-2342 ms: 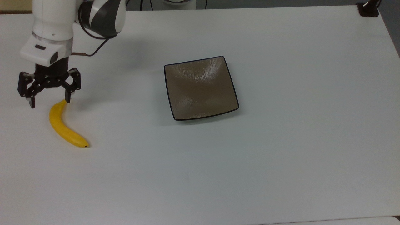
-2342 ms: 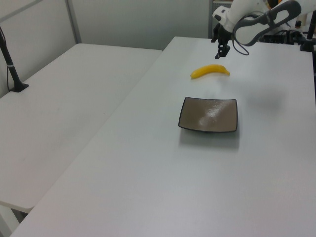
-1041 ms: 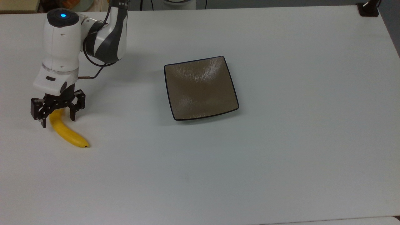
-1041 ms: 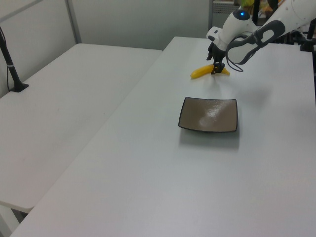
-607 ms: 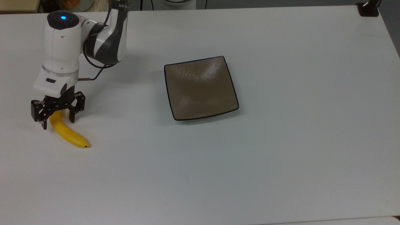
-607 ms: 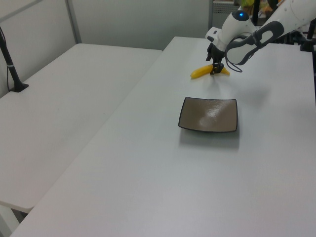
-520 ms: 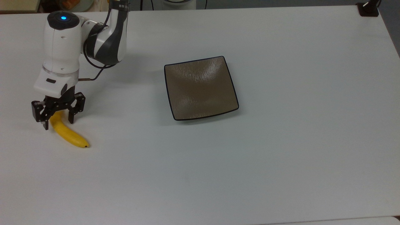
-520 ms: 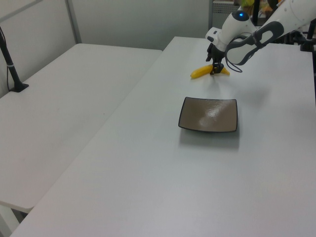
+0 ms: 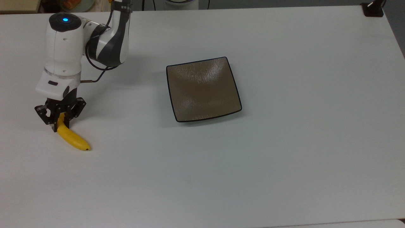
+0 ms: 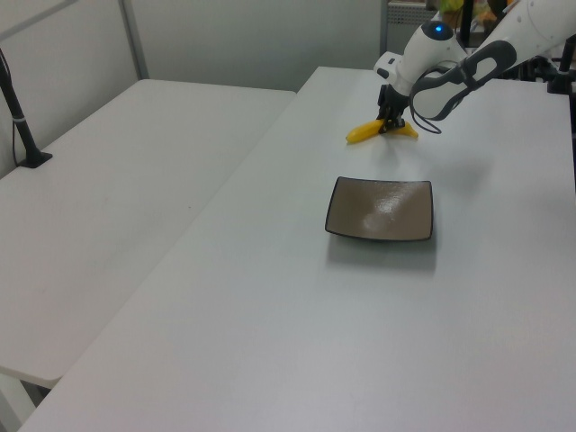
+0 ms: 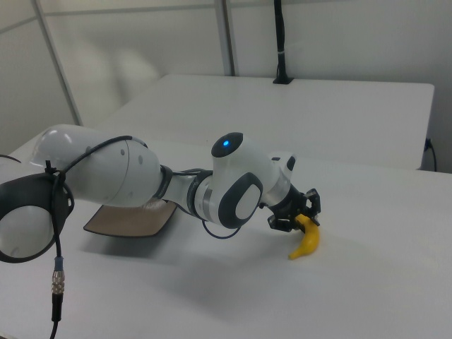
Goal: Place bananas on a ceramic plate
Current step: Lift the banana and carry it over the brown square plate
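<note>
Banana point(image 9: 72, 136) is pinched around its middle between my fingers point(image 9: 55, 127), its dark tip resting on the white table point(image 9: 284, 158). My gripper point(image 9: 60, 123) appears fully seated, though the contact is partly hidden. Advice: lift straight, then carry it to the square ceramic plate point(image 9: 202, 90), well apart toward the top view's right.

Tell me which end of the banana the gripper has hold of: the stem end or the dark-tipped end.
Neither end; it has hold of the banana around its middle. The gripper is shut on the banana there, with the stem end sticking out past the fingers, while the dark-tipped end lies bare on the table, pointing toward the top view's lower right.
</note>
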`<state>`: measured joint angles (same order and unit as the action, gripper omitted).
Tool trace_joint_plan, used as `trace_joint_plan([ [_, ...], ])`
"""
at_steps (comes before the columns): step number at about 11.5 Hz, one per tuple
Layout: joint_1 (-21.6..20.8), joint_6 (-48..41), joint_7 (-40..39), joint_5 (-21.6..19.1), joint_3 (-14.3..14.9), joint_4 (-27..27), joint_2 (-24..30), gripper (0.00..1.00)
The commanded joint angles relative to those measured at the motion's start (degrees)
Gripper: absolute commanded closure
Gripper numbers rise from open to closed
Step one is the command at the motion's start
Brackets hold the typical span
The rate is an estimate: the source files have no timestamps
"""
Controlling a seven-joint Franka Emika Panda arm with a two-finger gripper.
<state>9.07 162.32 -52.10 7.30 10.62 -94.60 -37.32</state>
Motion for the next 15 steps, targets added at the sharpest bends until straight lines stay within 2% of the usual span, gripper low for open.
trace_joint_plan([
  [1,0.08,0.98,0.16,0.26,-0.16,0.82,0.40,0.78],
  [3,-0.10,0.20,0.77,-0.79,-1.73,0.30,3.12,0.78],
  [6,-0.71,-0.94,6.11,-0.88,-3.06,-2.42,8.12,0.76],
  [7,-1.15,-4.95,7.18,-0.97,-3.85,-3.12,10.75,0.75],
  [9,-1.68,-21.26,8.15,-1.06,-4.64,-2.96,16.37,0.76],
  [10,-2.73,-26.65,8.24,-1.14,-4.65,-3.13,18.75,0.76],
  [11,-3.52,-31.14,8.59,-2.97,-4.65,-3.30,20.69,0.76],
  [13,-5.54,-40.63,9.73,-9.55,-4.65,-3.22,24.73,0.76],
  [15,-7.65,-48.47,13.05,-12.12,-5.08,-3.22,27.11,0.76],
])
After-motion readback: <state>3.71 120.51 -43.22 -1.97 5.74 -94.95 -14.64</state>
